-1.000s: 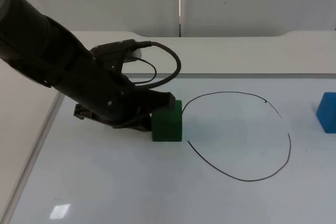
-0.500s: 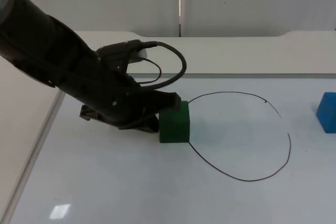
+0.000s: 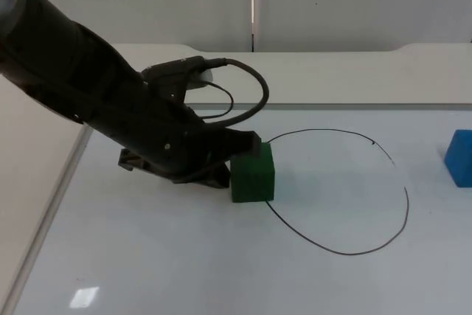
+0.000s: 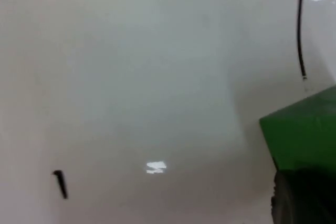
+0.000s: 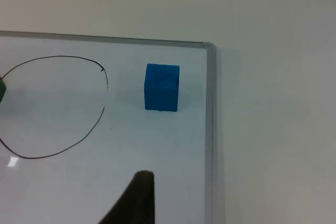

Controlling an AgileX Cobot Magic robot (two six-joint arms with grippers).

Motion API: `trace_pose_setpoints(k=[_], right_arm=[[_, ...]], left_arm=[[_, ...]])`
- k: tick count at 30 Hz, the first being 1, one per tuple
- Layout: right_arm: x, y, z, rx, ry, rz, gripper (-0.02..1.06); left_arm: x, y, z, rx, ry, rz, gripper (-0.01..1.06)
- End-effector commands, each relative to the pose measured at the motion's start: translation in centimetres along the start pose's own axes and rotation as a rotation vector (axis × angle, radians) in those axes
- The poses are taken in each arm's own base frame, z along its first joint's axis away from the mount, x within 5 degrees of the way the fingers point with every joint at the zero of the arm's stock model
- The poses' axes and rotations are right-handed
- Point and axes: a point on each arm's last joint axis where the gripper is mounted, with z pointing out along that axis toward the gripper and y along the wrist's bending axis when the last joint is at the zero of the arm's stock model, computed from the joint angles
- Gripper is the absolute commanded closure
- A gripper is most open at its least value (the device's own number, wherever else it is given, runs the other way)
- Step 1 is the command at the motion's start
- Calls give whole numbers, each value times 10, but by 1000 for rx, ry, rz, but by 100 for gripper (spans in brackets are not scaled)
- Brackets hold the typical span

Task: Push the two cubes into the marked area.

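A green cube (image 3: 252, 173) stands on the white board at the left edge of a hand-drawn black outline (image 3: 339, 252). My left gripper (image 3: 240, 147) presses against the cube's left, far side. The left wrist view has the green cube (image 4: 304, 135) close up, with a stretch of the black line (image 4: 300, 35) beyond it. A blue cube (image 3: 460, 157) sits far right, outside the outline. In the right wrist view the blue cube (image 5: 162, 87) lies just right of the outline (image 5: 100, 119), well ahead of my right gripper (image 5: 134, 200), which waits back from it.
The board's metal frame runs along its left side (image 3: 51, 212) and just right of the blue cube (image 5: 211, 129). Beyond the board a beige table strip meets the grey partition wall (image 3: 332, 5).
My left arm has slid to the right and carried the green cube with it, from just outside the outline onto its left edge. The blue cube has not moved.
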Motion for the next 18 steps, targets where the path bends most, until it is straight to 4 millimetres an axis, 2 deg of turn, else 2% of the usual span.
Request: trace_pose_setpoints(k=[1,12,18], right_arm=[[0,0,0,1,-5,-2,-1],[0,0,0,1,-5,-2,-1],[0,0,0,1,-5,-2,-1]], left_arm=[[0,-7,1,13,-4,-5,105],[-2,-11,1,20,-9,9,105],[-7,-22,2,27,-32,38,105]])
